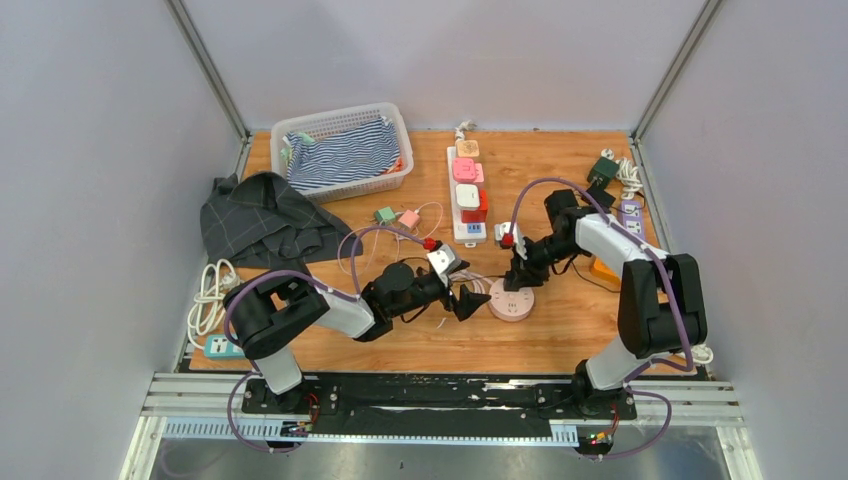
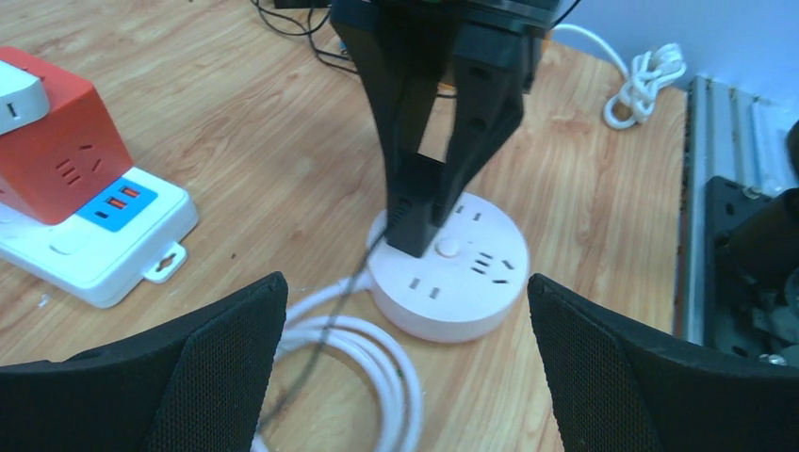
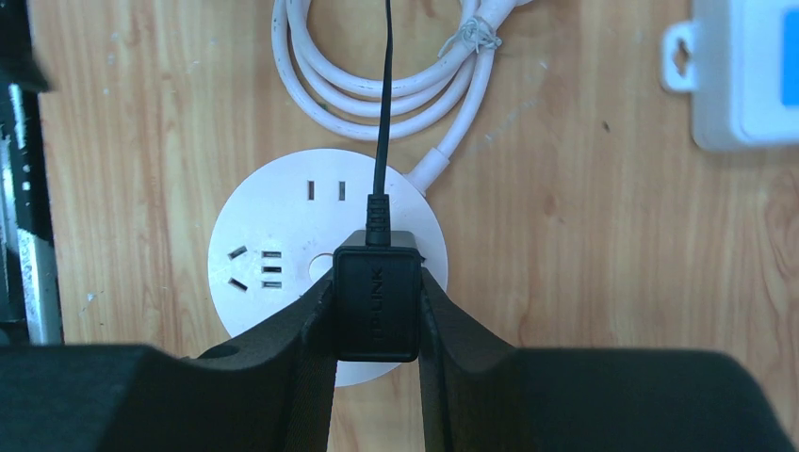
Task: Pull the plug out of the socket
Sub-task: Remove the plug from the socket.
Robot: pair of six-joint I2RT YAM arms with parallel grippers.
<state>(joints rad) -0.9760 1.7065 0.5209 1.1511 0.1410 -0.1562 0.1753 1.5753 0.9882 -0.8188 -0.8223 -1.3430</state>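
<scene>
Wooden table (image 1: pixel 560 335), grey walls (image 1: pixel 100 150). The right claw (image 3: pixel 377 282) pinches the black plug (image 3: pixel 377 315), which hides part of the socket (image 3: pixel 273 217) beneath it. The left claw (image 2: pixel 405 282) is spread.

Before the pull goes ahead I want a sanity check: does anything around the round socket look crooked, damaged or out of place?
Nothing stands out. The black plug stands straight in the round socket, clamped in the right claw, and neither shows cracks. The left claw hangs open beside the socket.

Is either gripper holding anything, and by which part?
Right gripper clamps the plug by its two side faces; left gripper is open, holding nothing.
</scene>
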